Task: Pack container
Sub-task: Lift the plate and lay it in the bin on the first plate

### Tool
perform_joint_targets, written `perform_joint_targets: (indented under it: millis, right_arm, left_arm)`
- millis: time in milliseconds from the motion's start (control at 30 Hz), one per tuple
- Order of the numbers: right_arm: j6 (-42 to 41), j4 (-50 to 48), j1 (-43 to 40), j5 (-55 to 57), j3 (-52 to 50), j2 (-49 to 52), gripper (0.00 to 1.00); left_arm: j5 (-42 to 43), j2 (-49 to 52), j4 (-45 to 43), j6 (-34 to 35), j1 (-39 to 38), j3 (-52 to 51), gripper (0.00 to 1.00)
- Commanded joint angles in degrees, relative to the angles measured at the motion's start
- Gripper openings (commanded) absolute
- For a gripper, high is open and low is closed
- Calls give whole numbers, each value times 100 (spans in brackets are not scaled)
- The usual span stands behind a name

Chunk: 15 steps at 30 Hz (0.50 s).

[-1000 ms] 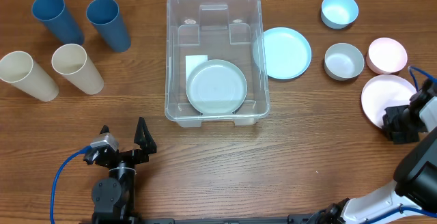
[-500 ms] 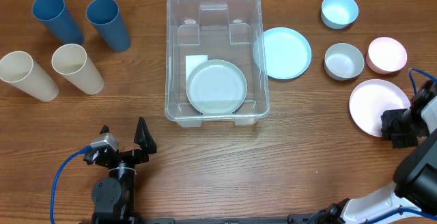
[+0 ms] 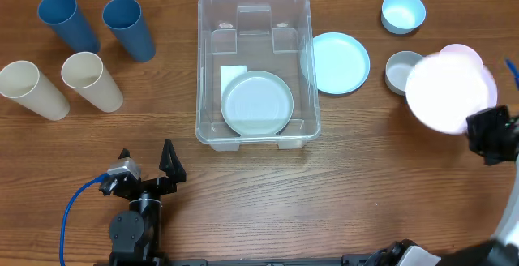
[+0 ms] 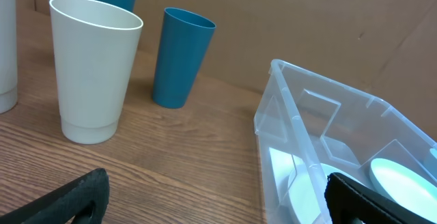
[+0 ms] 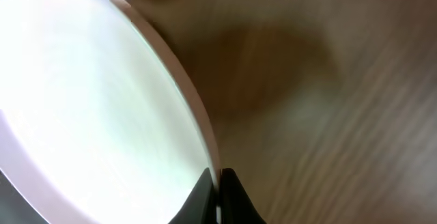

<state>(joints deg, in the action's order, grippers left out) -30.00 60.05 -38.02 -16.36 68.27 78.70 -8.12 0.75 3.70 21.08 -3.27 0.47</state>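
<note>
- Two dark blue plastic tumblers (image 3: 58, 19) and two cream plastic tumblers (image 3: 92, 79) stand upright at the far left of the wooden worktop (image 3: 365, 177). They are well apart from the bin, probably lined up as later items to pack.
- The left arm (image 3: 134, 225) sits low at the front edge, left of the bin. Its jaws are spread wide, hold nothing and point toward the tumblers and the bin's corner. It looks parked, out of the other arm's way.
- The large clear plastic rectangular container (image 3: 199, 63) stands at the centre of the worktop, open side up. A pale green round plate (image 3: 257, 104) lies flat on its floor beside a white label (image 3: 233, 75), so packing appears to be under way.
- A light blue round plate (image 3: 336, 62) lies just right of the container, its edge at or under the rim.
- Further right are a light blue bowl (image 3: 403, 12), a grey bowl (image 3: 396, 71) and a pink bowl (image 3: 466, 53). The last two are partly covered from above.
- Covering them is a pale pink round plate (image 3: 448, 94), raised off the worktop and blurred.
- The right arm (image 3: 495, 136) reaches in from the right edge. Its jaws are pinched tight on the pink plate's near rim, as the wrist view shows. A rim grip suits a flat plate, though it may droop or swing when carried left.
</note>
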Motion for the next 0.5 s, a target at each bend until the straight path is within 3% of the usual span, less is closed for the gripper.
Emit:
perform_joint_targets:
  millis: [0, 233, 467]
  right_arm:
    - [503, 74, 240, -981, 402, -568, 4]
    - [367, -396, 2474, -723, 874, -957, 4]
    - [-74, -1545, 5294, 868, 925, -603, 7]
  left_arm:
    - [48, -48, -9, 37, 39, -20, 100]
    - [50, -48, -9, 37, 39, -20, 100]
    - [50, -48, -9, 37, 39, -20, 100]
